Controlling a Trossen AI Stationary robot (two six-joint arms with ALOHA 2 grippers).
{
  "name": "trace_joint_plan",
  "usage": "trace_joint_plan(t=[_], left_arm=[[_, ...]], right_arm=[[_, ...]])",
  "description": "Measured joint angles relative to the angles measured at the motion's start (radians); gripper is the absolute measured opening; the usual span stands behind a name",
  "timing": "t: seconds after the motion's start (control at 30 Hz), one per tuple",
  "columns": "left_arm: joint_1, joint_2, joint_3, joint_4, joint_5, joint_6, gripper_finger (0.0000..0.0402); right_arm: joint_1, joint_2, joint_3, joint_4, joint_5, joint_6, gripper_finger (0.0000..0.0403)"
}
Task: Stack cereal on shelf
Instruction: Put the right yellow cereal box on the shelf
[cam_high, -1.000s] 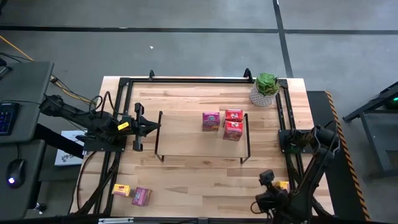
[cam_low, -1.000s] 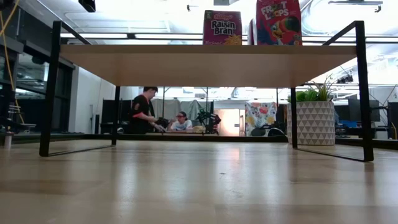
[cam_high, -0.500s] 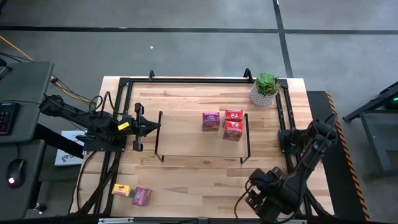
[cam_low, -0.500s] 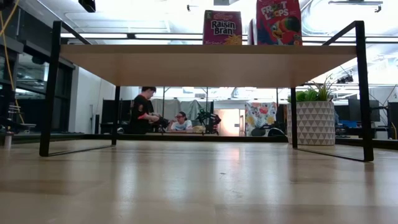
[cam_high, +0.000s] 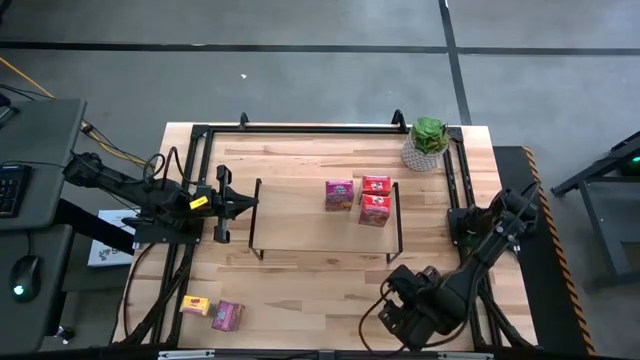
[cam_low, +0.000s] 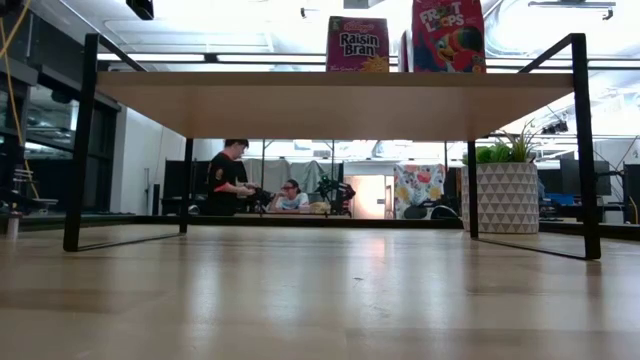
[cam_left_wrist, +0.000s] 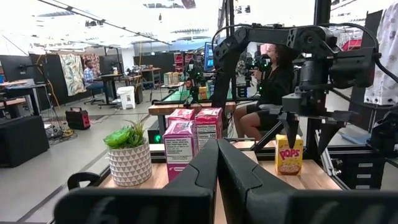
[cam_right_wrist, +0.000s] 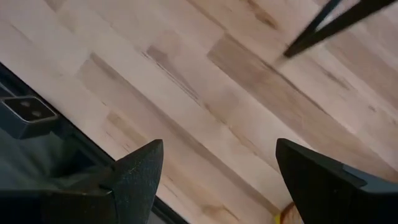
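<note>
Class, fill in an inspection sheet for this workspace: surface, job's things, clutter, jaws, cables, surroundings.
Surface: wooden table, black-framed.
Job's things: shelf holds one magenta box and two red boxes; a yellow box and a pink box lie at the table's near left; another yellow box stands near the right arm.
Clutter: potted plant at the far right corner.
Jaws: left gripper shut, beside the shelf; right gripper open, empty, over the table's near edge.
Cables: wires along the left arm's base.
Surroundings: people at desks beyond.
</note>
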Motion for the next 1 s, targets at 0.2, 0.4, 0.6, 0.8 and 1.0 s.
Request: trace_joint_plan(t=[0.2, 0.4, 0.6, 0.8, 1.0], left_arm=[[0.000, 0.000, 0.000, 0.000, 0.000, 0.000, 0.0000], [0.000, 0.000, 0.000, 0.000, 0.000, 0.000, 0.0000], [0.000, 0.000, 0.000, -0.001, 0.000, 0.000, 0.0000], [0.000, 0.000, 0.000, -0.001, 0.000, 0.000, 0.0000], [0.000, 0.000, 0.000, -0.001, 0.000, 0.001, 0.0000]], right_arm=[[-0.009, 0.000, 0.000, -0.014, -0.113, -0.030, 0.0304], [-0.008, 0.000, 0.000, -0.008, -0.159, 0.026, 0.0304], [0.011, 0.002, 0.000, -0.183, -0.159, 0.138, 0.0304], [0.082, 0.002, 0.001, -0.236, -0.195, 0.290, 0.0304], [0.181, 0.005, -0.022, -0.254, -0.280, 0.562, 0.0304]])
